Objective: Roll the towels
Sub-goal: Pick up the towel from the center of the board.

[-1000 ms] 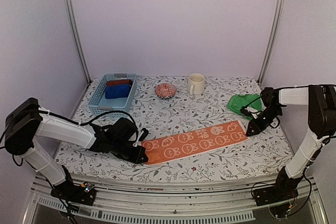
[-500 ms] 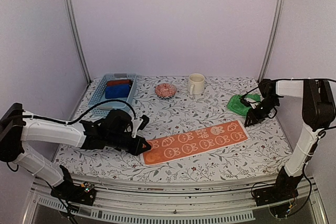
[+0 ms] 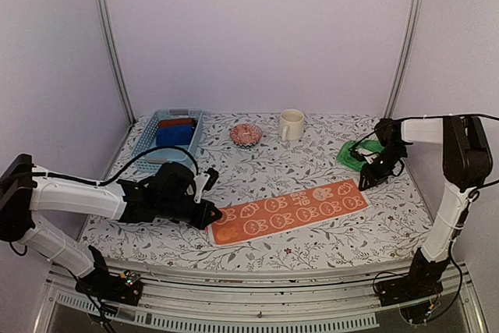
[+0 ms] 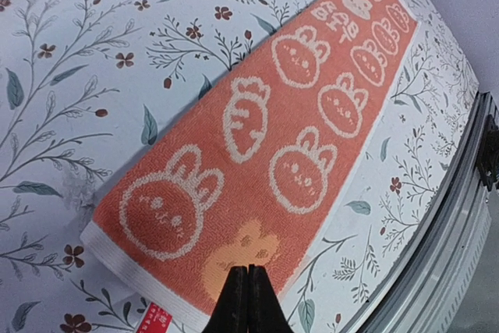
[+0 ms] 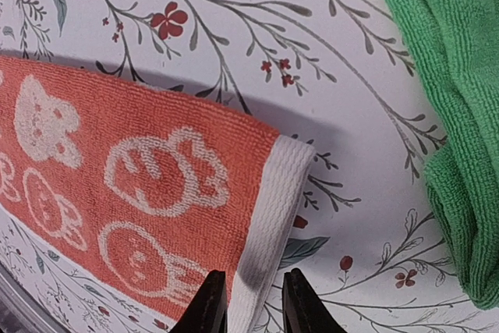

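An orange towel [image 3: 288, 210] with white rabbit prints and pale edging lies flat and unrolled along the front of the table. A green towel [image 3: 357, 154] lies crumpled at the right. My left gripper [image 3: 212, 216] is at the orange towel's left end. In the left wrist view it [image 4: 249, 271] is shut, tips over the towel [image 4: 312, 115] near its pale edge. My right gripper [image 3: 365, 181] is at the towel's right end. In the right wrist view it [image 5: 253, 290] is open and straddles the white edging [image 5: 273, 216]. The green towel [image 5: 460, 99] lies just beyond.
A blue basket [image 3: 148, 148] holding a blue and a dark red cloth roll stands at the back left. A pink bowl [image 3: 245, 134] and a cream mug [image 3: 291, 124] stand at the back. The table's metal front rail [image 4: 468, 232] runs close to the towel.
My right gripper has shifted slightly at the towel's right end, over its pale edging. My left gripper has risen above the towel's left end.
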Tool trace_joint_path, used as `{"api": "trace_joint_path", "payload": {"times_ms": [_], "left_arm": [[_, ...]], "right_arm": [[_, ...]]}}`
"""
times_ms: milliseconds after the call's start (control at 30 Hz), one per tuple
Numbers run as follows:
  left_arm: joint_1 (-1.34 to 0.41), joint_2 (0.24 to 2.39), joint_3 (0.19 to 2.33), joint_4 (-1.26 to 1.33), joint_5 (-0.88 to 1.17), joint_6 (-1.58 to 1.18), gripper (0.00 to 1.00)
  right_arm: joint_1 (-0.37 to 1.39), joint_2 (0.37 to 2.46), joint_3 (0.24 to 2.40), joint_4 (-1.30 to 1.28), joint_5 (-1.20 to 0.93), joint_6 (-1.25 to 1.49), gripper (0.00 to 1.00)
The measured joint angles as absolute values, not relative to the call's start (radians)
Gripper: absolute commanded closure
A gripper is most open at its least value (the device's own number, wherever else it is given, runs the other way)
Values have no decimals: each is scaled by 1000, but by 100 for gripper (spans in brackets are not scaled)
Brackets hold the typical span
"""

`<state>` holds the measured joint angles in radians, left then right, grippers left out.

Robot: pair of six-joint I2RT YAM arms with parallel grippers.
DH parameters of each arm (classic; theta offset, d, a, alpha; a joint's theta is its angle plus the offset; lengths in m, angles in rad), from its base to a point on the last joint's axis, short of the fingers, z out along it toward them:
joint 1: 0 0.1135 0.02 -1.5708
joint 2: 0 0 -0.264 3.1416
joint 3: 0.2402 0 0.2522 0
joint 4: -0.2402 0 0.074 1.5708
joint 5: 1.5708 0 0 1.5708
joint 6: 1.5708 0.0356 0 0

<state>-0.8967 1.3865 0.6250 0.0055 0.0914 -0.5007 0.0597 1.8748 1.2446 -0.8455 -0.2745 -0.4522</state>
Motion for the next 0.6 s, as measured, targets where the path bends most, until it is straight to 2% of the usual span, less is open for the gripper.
{"api": "trace_joint_path", "payload": {"times_ms": [233,600], "left_arm": [[-897,1387,625,3,68,-501,100],[-897,1411,625,1,52,-501,100]], "right_arm": [[81,1908,1228,-813,-165,-449,72],[105,1905,1222,-798,-128,-445,69]]}}
